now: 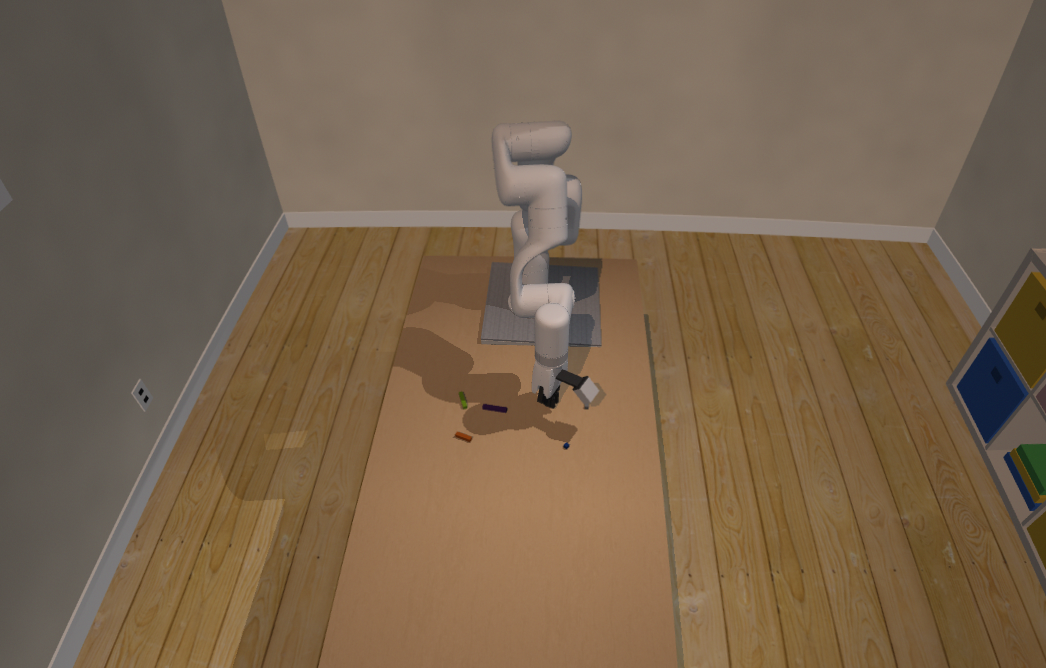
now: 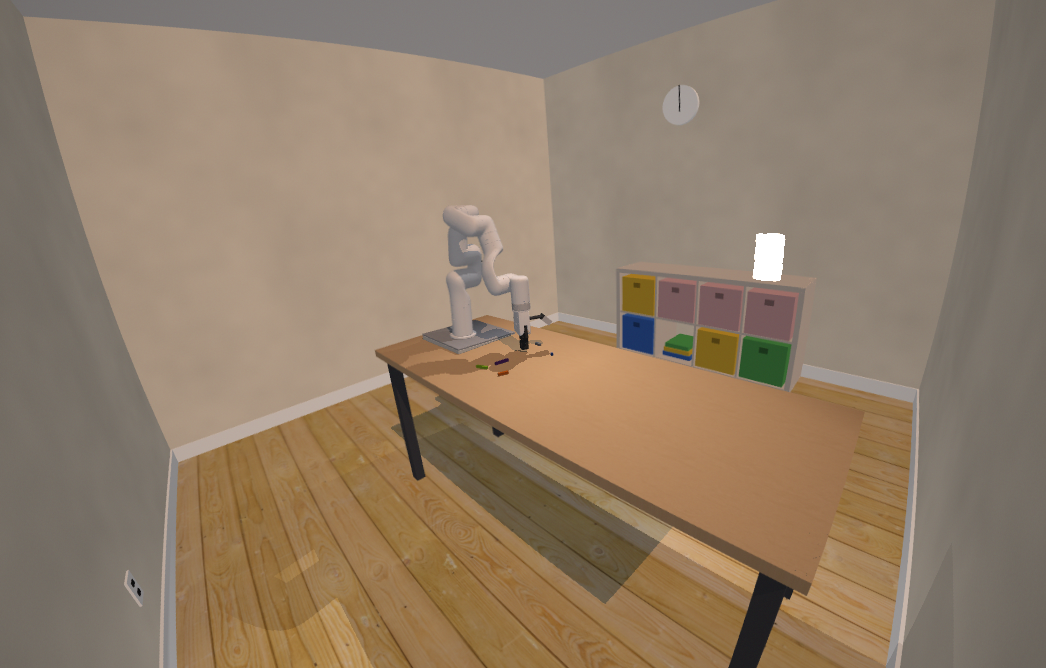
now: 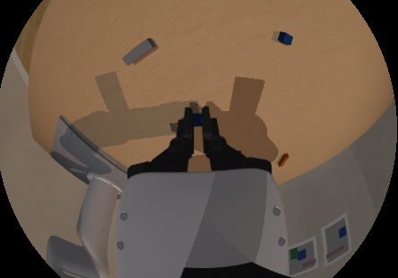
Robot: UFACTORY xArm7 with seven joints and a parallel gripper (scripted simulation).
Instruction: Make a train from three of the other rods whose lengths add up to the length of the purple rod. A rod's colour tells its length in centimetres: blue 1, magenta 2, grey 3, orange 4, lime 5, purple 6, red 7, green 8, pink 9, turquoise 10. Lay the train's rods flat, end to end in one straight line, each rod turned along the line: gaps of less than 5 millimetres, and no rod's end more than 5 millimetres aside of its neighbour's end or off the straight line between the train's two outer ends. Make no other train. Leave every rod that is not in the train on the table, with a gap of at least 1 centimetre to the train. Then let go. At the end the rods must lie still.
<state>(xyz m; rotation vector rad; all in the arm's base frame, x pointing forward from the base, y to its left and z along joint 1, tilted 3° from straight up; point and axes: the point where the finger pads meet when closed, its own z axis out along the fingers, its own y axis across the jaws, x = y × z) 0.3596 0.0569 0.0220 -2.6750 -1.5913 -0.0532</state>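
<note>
My gripper (image 1: pixel 548 400) (image 2: pixel 524 346) (image 3: pixel 197 117) points down, low over the table, and is shut on a small blue rod (image 3: pixel 197 120). Whether that rod touches the table I cannot tell. A second blue rod (image 1: pixel 566 446) (image 2: pixel 551 354) (image 3: pixel 285 39) lies farther from the base. The grey rod (image 2: pixel 538 342) (image 3: pixel 140 51) lies beside the gripper, largely hidden in the top view. The purple rod (image 1: pixel 494 408) (image 2: pixel 501 361), lime rod (image 1: pixel 462 399) (image 2: pixel 481 366) and orange rod (image 1: pixel 463 436) (image 2: pixel 503 373) (image 3: pixel 283 160) lie apart on the other side. Purple and lime are hidden in the wrist view.
The wooden table (image 1: pixel 510 564) (image 2: pixel 676 448) carries the arm's grey base plate (image 1: pixel 499 323) (image 2: pixel 461 346) at its back end. The arm's shadow falls across the purple rod. A storage shelf (image 2: pixel 807 331) stands beyond the table.
</note>
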